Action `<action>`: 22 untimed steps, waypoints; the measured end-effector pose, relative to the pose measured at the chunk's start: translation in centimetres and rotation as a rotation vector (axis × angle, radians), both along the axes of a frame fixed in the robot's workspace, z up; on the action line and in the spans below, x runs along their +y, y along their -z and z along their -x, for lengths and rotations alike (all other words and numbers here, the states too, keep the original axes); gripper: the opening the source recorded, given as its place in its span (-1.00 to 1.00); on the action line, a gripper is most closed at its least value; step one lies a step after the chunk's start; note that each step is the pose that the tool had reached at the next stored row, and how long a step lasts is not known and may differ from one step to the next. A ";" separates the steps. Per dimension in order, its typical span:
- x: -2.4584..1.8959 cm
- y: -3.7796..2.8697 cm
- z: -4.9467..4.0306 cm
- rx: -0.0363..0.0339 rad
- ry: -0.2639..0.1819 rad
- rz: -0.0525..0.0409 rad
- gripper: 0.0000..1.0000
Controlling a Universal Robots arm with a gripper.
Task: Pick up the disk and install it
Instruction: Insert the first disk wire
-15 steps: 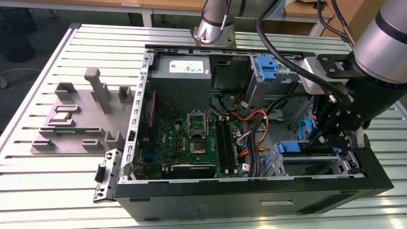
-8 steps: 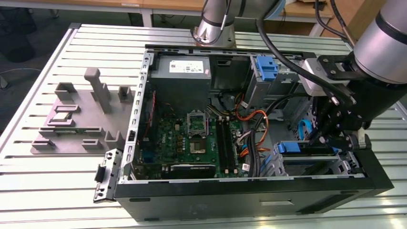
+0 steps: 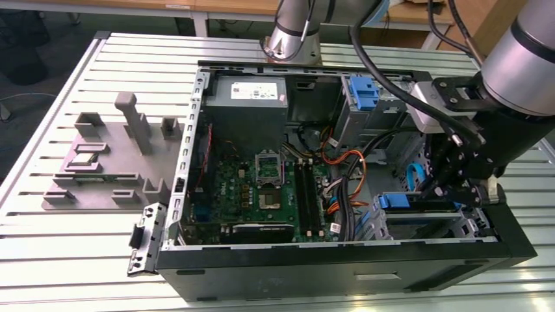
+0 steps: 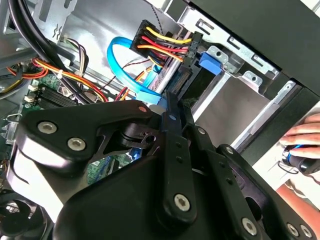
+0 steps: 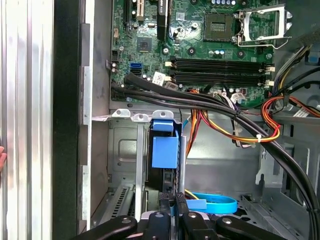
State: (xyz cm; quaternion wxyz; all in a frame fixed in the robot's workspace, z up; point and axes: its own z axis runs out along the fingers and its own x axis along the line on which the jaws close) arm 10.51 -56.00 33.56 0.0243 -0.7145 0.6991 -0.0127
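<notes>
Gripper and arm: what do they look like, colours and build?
The arm has thick silver-grey tube links with a black joint section, and black cables run alongside it. The gripper is matte black, built of flat linkage plates joined by silver screws and pivot pins, narrowing to slim black fingers.

Pincer (image 3: pixel 457 190) low over disk (image 3: pixel 414 203) inside open computer case (image 3: pixel 347 266).

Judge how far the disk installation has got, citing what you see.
Done: pick-up, since the disk already stands edge-on inside the drive bay of the open computer case. In hand: the gripper is at the disk's outer end. Left: final seating; whether it is fully home cannot be told.
</notes>
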 end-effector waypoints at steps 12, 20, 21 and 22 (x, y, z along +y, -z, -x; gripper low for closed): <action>0.00 0.33 0.03 0.0000 -0.005 0.0004 -0.68; 0.00 0.56 0.05 0.0001 -0.005 0.0012 -0.68; 0.00 0.56 0.05 0.0001 -0.005 0.0012 -0.68; 0.00 0.58 0.05 0.0000 -0.005 0.0010 -0.68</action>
